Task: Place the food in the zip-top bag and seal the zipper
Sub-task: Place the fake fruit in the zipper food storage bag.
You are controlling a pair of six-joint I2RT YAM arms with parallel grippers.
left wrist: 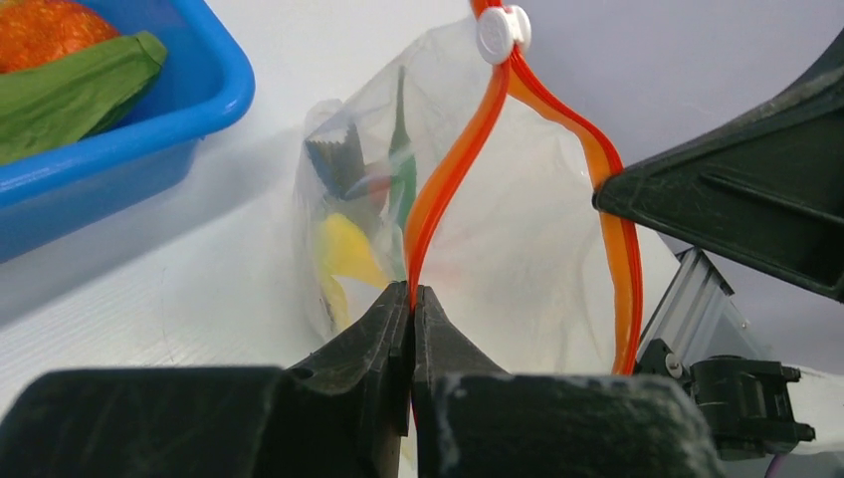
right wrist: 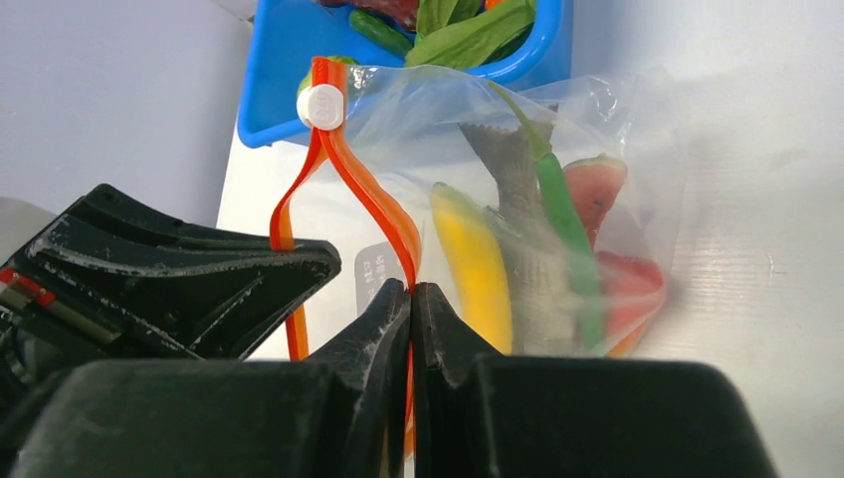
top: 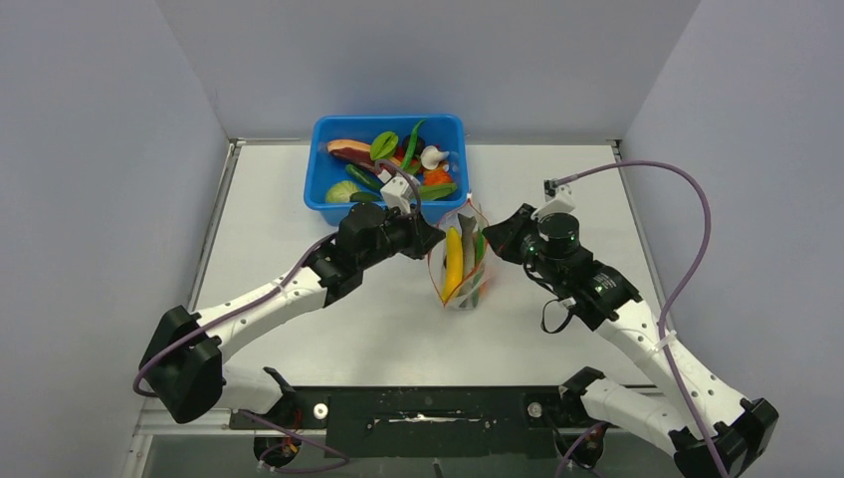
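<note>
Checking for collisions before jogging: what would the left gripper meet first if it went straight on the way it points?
The zip-top bag: the left gripper pinches its zipper, so it would push into the open mouth, probably toward the right gripper opposite.

Bright, even, cool white light from overhead; no hard shadows.

Top view: sharp edge to edge. The table (top: 269,199) is pale and slightly washed out around the zip-top bag (top: 468,289), with faint soft shadows under the arms either side of it. Left wrist view: the zipper (left wrist: 453,179) glows translucent orange on the bag, the blue tub (left wrist: 149,139) left of the bag is soft, and the left gripper (left wrist: 411,299) below it is near-black. Right wrist view: small white glints on the bag film, the toy banana (right wrist: 478,269) inside is clear, and the right gripper (right wrist: 411,294) is dark.
</note>
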